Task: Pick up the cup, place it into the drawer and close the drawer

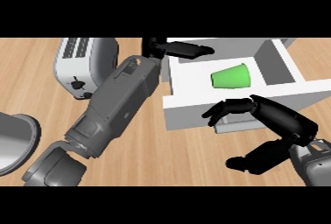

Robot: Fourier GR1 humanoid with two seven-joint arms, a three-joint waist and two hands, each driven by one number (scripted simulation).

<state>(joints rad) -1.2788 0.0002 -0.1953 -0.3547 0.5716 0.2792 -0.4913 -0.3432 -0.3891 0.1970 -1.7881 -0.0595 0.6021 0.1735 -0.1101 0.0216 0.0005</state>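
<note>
We find the green cup [230, 75] lying inside the open drawer [191, 104]. The right hand [279, 117] is spread against its front, and the left hand [180, 48] is open at its rear corner.

Drawer [194, 104] is open from above. The cup [230, 75] lies mid-floor, with bare floor to its left. The left forearm [119, 105] crosses the counter [181, 151] diagonally, and the left hand [185, 49] overhangs the drawer's rear left corner. The right hand [279, 117] covers the front panel's right half. The toaster [81, 61] stands just left of the forearm. Bare counter lies between the arms.
</note>
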